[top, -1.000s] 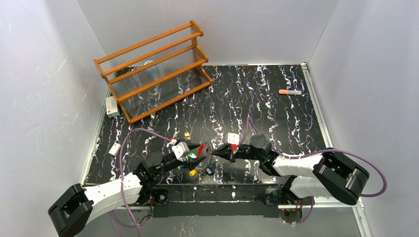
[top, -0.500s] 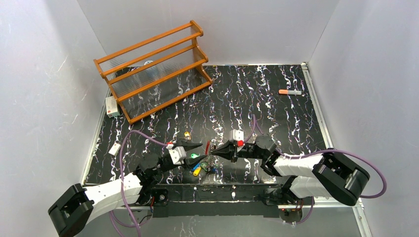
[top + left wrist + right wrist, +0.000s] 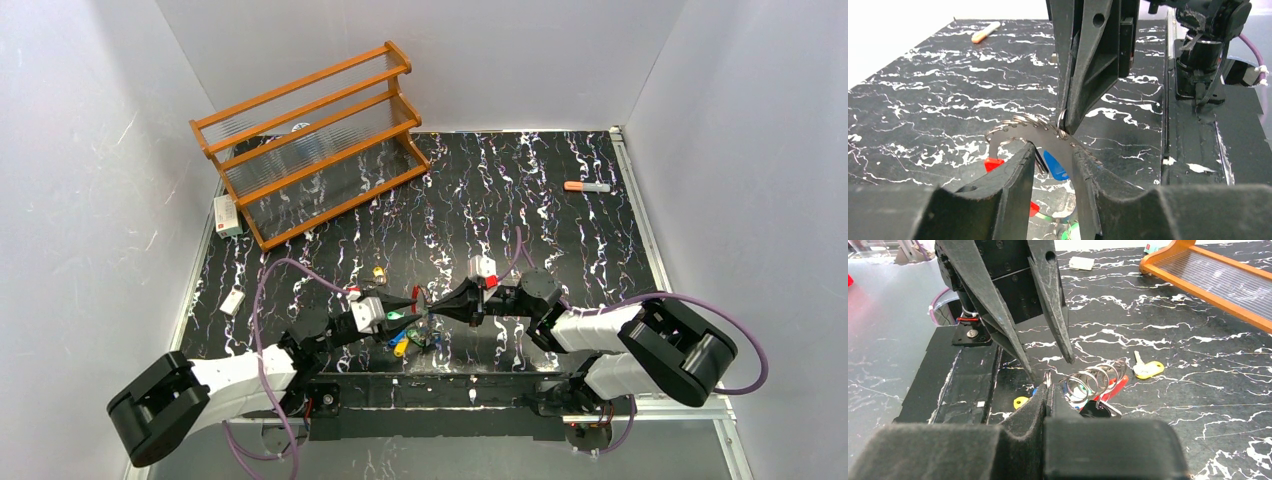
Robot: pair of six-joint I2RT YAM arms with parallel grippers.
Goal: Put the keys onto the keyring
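**Keyring pinched by right arm, left jaws straddling it**

Black marbled table, white walls on three sides.

Surroundings:
- Wooden rack stands at the far left corner, well apart from both arms.
- Small white box sits just beside the rack's left end, and a white tag lies nearer along the left edge.
- Orange-capped marker lies far right, well apart from the work.
- Loose yellow key lies flat on the table just beyond the left arm's wrist, not on the ring.
- Purple cables loop over both forearms.

Keyring:
- It is near the table's near edge, between the two gripper tips.
- From above it shows edge-on, its line running from the near edge toward the far wall, red arc on the far side.
- Green key, yellow key and blue key bunch at its near side, beside the left fingers.

Tools:
- Right gripper is clamped tight, tips pinching the ring's wire at its upper edge.
- Left gripper faces it tip to tip, jaws part way apart with the ring's arc passing through the gap. The blue key head sits between the fingers, and I see no clamp on the ring.
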